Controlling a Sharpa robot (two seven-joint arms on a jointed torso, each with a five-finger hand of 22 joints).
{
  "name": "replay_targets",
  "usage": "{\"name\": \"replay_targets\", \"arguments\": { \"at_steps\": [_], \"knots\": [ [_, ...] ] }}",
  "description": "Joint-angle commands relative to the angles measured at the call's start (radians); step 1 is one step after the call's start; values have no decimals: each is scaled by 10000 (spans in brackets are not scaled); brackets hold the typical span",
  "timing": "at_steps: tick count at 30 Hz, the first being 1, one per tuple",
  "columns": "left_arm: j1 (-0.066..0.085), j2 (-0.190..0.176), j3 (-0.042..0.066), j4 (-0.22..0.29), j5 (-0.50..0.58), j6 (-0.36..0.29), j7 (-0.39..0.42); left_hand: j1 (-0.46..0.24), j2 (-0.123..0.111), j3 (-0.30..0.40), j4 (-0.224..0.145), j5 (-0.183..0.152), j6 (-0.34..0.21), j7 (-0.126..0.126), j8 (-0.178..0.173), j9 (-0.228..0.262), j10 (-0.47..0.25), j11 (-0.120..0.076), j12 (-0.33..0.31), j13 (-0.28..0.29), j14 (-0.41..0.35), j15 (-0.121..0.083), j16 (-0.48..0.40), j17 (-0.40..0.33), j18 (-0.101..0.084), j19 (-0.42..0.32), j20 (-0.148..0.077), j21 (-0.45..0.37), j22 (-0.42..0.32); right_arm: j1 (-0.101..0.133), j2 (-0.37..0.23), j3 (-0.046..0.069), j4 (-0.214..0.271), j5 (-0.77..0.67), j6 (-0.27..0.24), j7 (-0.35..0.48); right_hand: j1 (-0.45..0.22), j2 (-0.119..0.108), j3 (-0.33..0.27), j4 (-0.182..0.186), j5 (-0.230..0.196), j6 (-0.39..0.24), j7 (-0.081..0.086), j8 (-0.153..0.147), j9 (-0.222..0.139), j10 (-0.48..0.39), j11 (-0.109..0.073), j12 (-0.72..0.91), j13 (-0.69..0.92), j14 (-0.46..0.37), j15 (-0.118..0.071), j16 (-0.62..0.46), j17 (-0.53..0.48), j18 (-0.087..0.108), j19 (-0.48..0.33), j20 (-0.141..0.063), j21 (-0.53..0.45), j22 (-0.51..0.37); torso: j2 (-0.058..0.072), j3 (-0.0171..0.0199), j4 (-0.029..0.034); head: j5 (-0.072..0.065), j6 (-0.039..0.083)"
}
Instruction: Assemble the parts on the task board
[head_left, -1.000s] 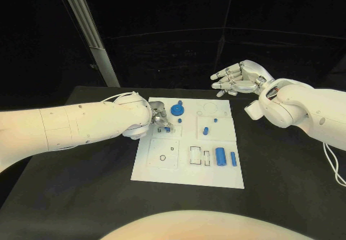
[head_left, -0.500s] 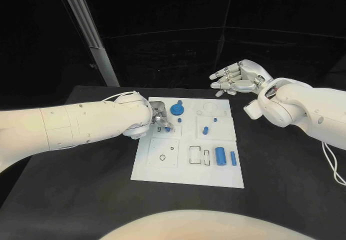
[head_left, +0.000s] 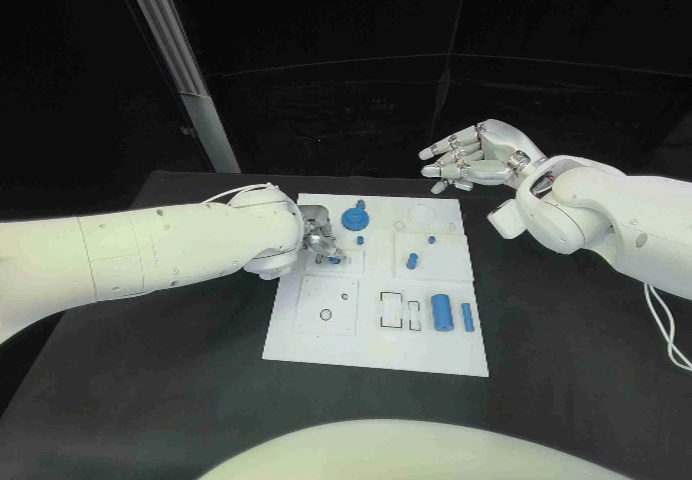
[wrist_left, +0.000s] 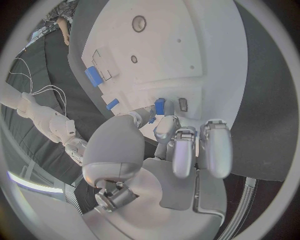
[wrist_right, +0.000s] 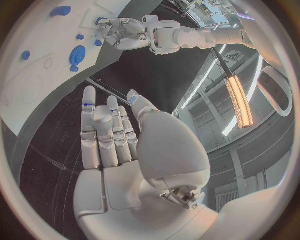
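The white task board (head_left: 335, 335) lies in the middle of the black table. My left hand (head_left: 319, 240) is low over its far-left area and pinches a small blue part (head_left: 335, 259) between thumb and a finger. In the left wrist view that small blue part (wrist_left: 160, 106) stands at the fingertips (wrist_left: 166, 126), right beside a small rectangular slot (wrist_left: 182, 104). My right hand (head_left: 473, 155) is raised beyond the board's far edge, fingers apart and holding nothing; the right wrist view shows its empty palm (wrist_right: 119, 150).
Other blue parts are on the board: a round disc (head_left: 356, 218), a short peg (head_left: 411, 262), a thick cylinder (head_left: 441, 313) and a thin bar (head_left: 467, 317). A grey post (head_left: 188, 85) stands behind the table's left corner.
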Motion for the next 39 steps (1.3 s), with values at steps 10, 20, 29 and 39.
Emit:
{"name": "replay_targets", "arguments": {
  "at_steps": [10, 20, 29, 39],
  "knots": [
    [-18, 11, -17, -69, -65, 160, -96, -213, 22, 1577, -1437, 100, -5, -41, 125, 10, 40, -67, -67, -49, 1077, -77, 31, 2634, -172, 58, -15, 30, 120, 19, 26, 6, -16, 5, 122, 86, -108, 16, 27, 24, 24, -92, 11, -33, 4, -55, -8, -21, -13, -99, -3, -54, 817, 24, 67, 34, -35, -9, 4, 6, -17, 14, -9],
    [-15, 183, -16, -335, 158, 321, -107, -1004, -84, 1185, -852, 59, 62, -134, 316, -16, 85, -130, -17, -55, 1077, -122, 31, 2634, -179, 76, -49, 39, 161, 19, 50, 6, -22, 5, 165, 84, -132, 17, 21, 42, 25, -99, 15, -31, 5, -72, 0, -18, -15, -116, 4, -92, 828, 22, 65, 42, -57, -19, 0, 4, -19, 9, -27],
    [-15, 321, -15, -521, 238, 440, -98, -1364, -115, 896, -546, 55, 118, -165, 351, -88, 99, -154, 30, -33, 1077, -146, 31, 2634, -188, 95, -76, 56, 206, 19, 61, 6, -26, 5, 234, 74, -146, 15, 14, 51, 25, -101, 17, -30, 6, -77, 2, -16, -16, -118, 8, -94, 836, 22, 65, 46, -65, -23, -2, 4, -17, -17, -68],
    [-14, 371, -15, -599, 286, 415, -81, -1751, -182, 446, -199, 38, 227, -186, 375, -185, 131, -169, 95, 4, 1077, -163, 31, 2634, -198, 120, -93, 77, 261, 19, 83, 6, -42, 5, 300, 22, -199, 15, -7, 92, 29, -112, 24, -27, 9, -108, 13, -10, -18, -157, 20, -191, 848, 22, 63, 60, -106, -42, 4, 4, -7, -37, -81]
  ]
}}
